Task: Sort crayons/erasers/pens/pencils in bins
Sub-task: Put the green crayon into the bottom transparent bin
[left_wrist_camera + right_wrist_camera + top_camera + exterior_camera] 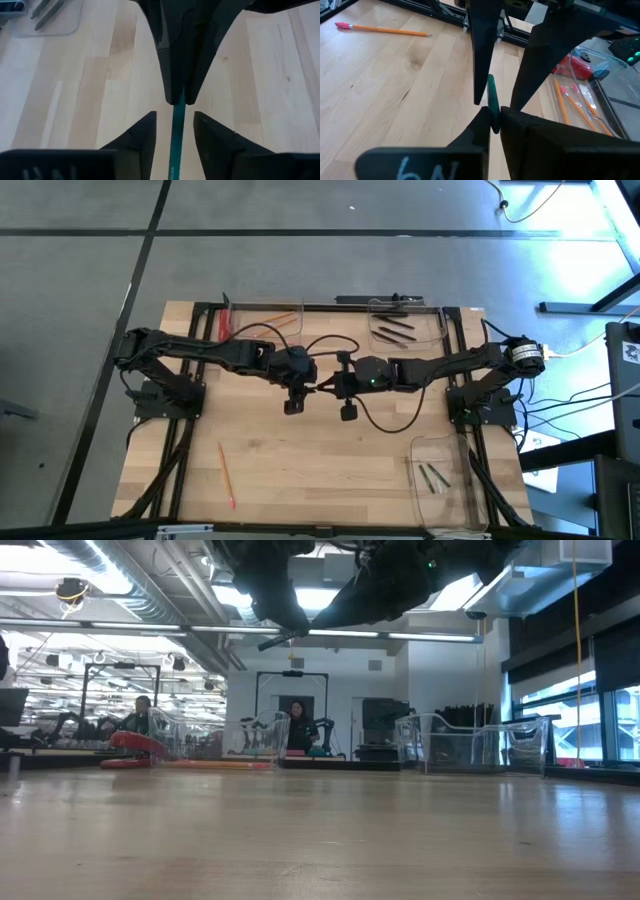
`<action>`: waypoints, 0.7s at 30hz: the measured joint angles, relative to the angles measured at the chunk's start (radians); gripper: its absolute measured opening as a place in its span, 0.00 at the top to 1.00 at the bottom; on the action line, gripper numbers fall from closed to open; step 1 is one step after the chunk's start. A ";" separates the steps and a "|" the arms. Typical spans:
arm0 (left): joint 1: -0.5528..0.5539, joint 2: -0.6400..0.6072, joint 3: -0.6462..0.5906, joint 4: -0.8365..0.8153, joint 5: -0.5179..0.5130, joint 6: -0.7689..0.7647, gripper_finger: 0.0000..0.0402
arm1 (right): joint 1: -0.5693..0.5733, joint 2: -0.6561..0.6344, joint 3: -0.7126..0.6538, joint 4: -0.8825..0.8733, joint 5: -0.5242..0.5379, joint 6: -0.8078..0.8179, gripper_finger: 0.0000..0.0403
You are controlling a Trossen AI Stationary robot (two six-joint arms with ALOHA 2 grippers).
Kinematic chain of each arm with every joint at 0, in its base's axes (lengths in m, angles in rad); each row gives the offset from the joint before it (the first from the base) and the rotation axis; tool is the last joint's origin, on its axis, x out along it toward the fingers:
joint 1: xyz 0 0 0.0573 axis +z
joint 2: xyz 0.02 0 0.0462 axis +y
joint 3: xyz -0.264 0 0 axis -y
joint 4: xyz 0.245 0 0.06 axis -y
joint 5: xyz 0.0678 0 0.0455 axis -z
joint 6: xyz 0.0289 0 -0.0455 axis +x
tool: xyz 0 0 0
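Both arms meet above the middle of the table. My right gripper [493, 122] is shut on a slim green stick [491, 95]. My left gripper [175, 135] is open and faces it. Its fingers [142, 137] stand on either side of the stick's [177, 142] free part without touching it. One orange pencil [227, 475] with a pink end lies flat on the table's near left part. The far left bin [265, 320] holds pencils, and a red piece lies just left of it. Black pens lie in the far right bin [405, 325]. The near right bin [445, 475] holds two greyish sticks. My right gripper pinches the green stick between its two fingers at the end nearest them [494, 117]. It comes level from the table's right side, fingers lying along the stick. The stick is lifted clear of the table and points toward the left gripper.
Black frame rails [300, 305] run along the table's far edge and sides. Cables [385, 420] hang by the right arm. Bare wood lies between the loose pencil and the near right bin. People [297, 727] sit in the room beyond the table.
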 joint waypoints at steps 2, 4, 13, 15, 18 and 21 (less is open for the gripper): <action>0.000 0.000 0.000 -0.001 -0.009 -0.001 0.69 | 0.000 0.000 0.000 0.000 0.000 0.000 0.94; 0.000 0.000 0.000 -0.010 -0.011 0.001 0.69 | 0.000 0.000 0.000 0.000 0.001 0.000 0.93; 0.000 -0.004 0.000 -0.057 -0.025 -0.034 0.70 | 0.000 -0.047 0.001 -0.067 0.002 0.000 0.93; -0.003 -0.017 0.000 -0.079 -0.055 -0.047 0.70 | 0.000 -0.074 0.002 -0.093 0.012 0.010 0.93; -0.014 -0.052 0.000 -0.090 -0.112 -0.058 0.70 | 0.001 -0.119 0.002 -0.149 0.034 0.064 0.93; -0.031 -0.102 0.000 -0.085 -0.155 -0.058 0.70 | 0.003 -0.164 0.002 -0.221 0.037 0.117 0.92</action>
